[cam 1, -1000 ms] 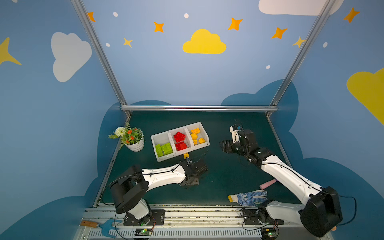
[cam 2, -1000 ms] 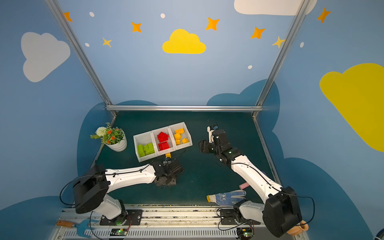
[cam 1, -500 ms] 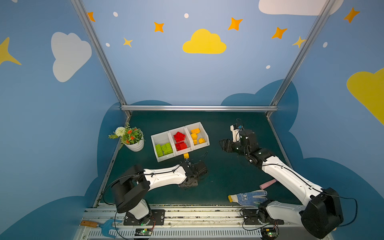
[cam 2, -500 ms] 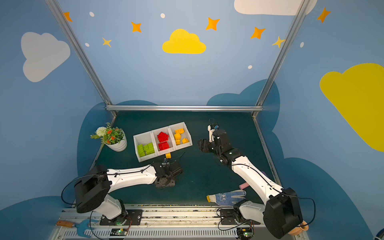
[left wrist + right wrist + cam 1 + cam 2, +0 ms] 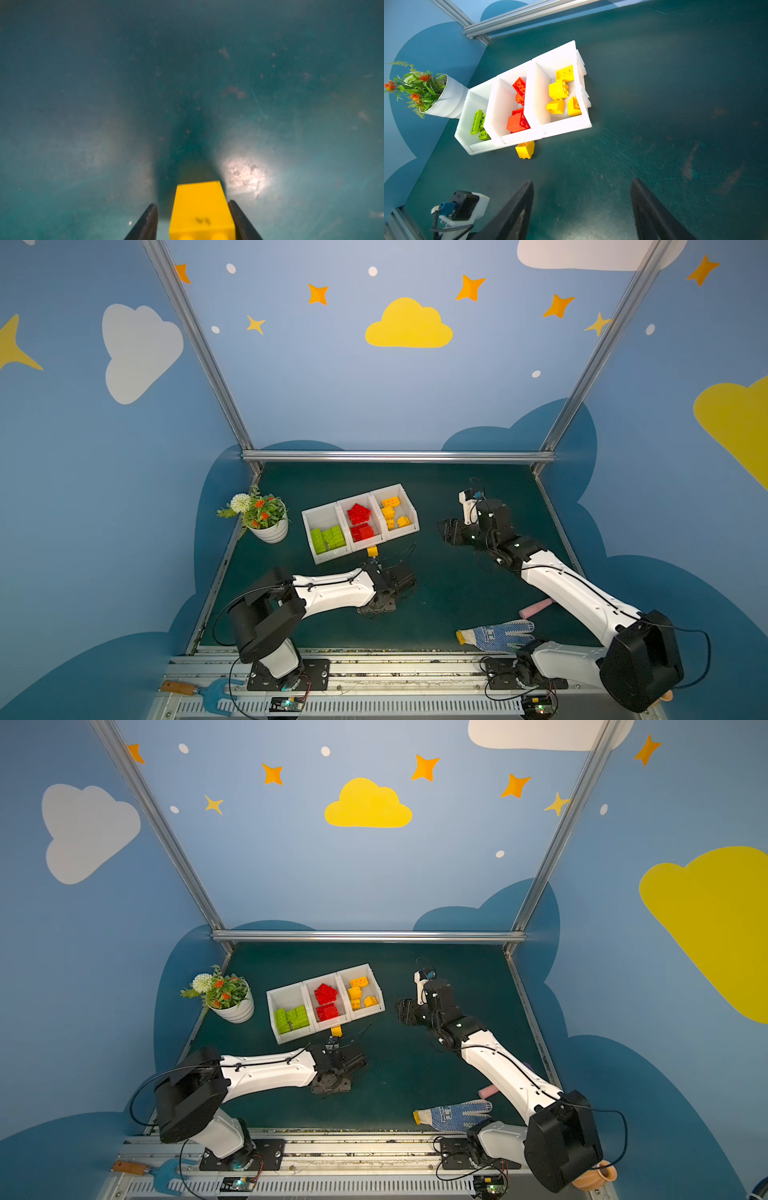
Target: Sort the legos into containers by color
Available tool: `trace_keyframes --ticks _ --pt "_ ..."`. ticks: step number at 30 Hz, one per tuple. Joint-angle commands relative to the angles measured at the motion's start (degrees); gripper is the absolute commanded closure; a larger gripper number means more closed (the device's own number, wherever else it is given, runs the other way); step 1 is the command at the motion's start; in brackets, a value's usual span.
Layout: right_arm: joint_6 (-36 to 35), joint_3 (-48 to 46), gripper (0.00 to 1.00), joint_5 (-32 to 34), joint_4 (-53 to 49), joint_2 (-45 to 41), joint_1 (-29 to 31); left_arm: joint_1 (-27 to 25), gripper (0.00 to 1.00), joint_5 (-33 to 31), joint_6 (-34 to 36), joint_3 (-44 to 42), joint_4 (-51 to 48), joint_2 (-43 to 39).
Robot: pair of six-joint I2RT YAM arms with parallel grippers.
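- left gripper (image 5: 192, 202): fingers (image 5: 145, 223) drawn in round a yellow brick (image 5: 200, 207). One finger touches its side and a sliver of mat (image 5: 104, 83) shows at the other, so can't tell if it is clamped or only straddled.
- yellow brick is on the mat or just over it, can't tell which. It is hidden under the left wrist in both top views, in front of the bins (image 5: 566, 125) and apart from them.
- why, my guess: the fingers take the two smooth side walls because flat faces give a square pinch, whereas studs would slip.
- heading: studs face back toward the wrist, with a smooth side toward the camera. Its length seems to run along the fingers, out from the palm, so it is probably lying on its side.
- right gripper (image 5: 582, 180): fingers wide apart with nothing between them, over bare mat off the yellow end of the bins. Likely parked there to leave the left arm room.
- bins: green bricks (image 5: 328, 538) in the end bin farthest from the right gripper, red bricks (image 5: 359, 512) in the middle, yellow pile (image 5: 388, 512) nearest it. No colours are mixed, so the sort looks nearly done.
- loose brick (image 5: 372, 551): yellow, on the mat outside the bins. It is just beside the front wall near the red/yellow divider, maybe touching. Squarish with no clear long axis, and its stud direction is unclear.
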Motion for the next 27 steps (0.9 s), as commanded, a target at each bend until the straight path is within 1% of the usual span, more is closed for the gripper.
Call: trace_keyframes --ticks 1,5,9,13,19,23,27 --pt "-0.5 -0.1 0.29 -0.6 0.8 0.3 0.1 0.6 0.51 -0.9 0.8 1.4 0.1 0.6" --pt "-0.6 -0.2 0.29 -0.3 0.8 0.1 0.0 0.9 0.59 -1.0 1.1 1.2 0.8 0.2" --pt "-0.5 -0.4 0.28 -0.5 1.0 0.2 0.1 1.0 0.67 -1.6 1.9 0.3 3.5 -1.0" --pt "-0.3 -0.3 0.28 -1.3 1.1 0.7 0.1 1.3 0.71 -1.9 2.3 0.3 4.4 -1.4" --pt "0.0 -0.6 0.28 -1.7 0.9 0.1 0.1 2.6 0.73 -1.9 3.8 1.4 4.6 -2.5" --pt "1.2 -3.0 0.28 -2.4 1.6 -0.8 0.2 5.4 0.72 -0.4 6.1 3.1 5.3 -3.9" --pt "3.2 -6.9 0.29 -3.3 4.0 -1.4 1.2 8.0 0.72 -0.3 10.2 7.5 4.5 -3.5"
